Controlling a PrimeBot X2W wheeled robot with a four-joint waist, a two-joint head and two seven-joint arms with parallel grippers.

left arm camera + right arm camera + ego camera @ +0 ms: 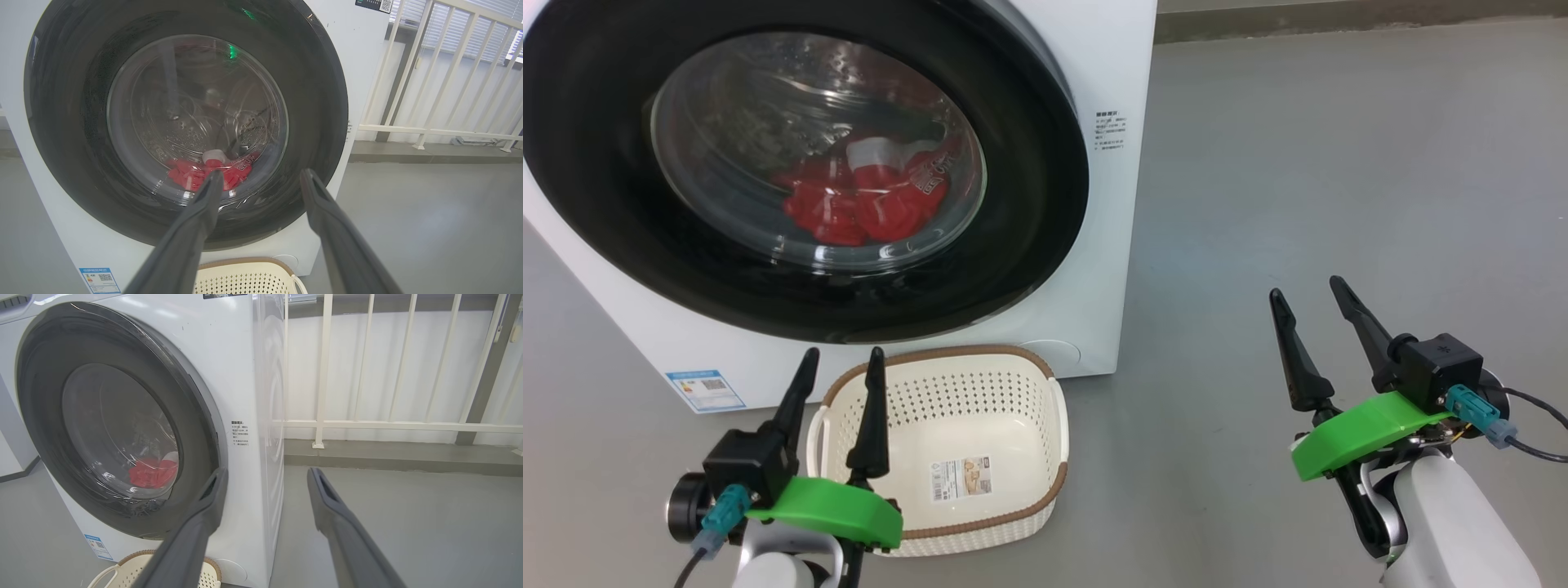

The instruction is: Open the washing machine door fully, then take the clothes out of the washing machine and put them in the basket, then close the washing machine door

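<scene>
Progress on this one is basically nil, far as I can tell; the washing machine door [1029, 188] sits shut against the front of the washing machine [1115, 73], its black rim looking flush all the way round, so step one isn't done yet; the clothes [866, 204] are a red heap with a bit of white, lying low in the drum behind the glass, and nothing has come out; the basket [980, 400] is on the floor [1339, 163] just in front of the machine, under the lower edge of the door, and it's empty, you can read the paper label on its bottom; the left gripper [843, 353] hangs over the near left corner of the basket with its fingers spread and nothing between them, pointing at the lower part of the door in the left wrist view; the right gripper [1305, 286] is off to the right over bare floor, well apart from the machine, fingers also spread and empty; so my read is everything's left to do: swing the door fully open, pull the clothes out, drop them in the basket, shut the door again; the basket sits right by the door, so it could get in the way of the swing, though I can't tell which side the hinge is on.
</scene>
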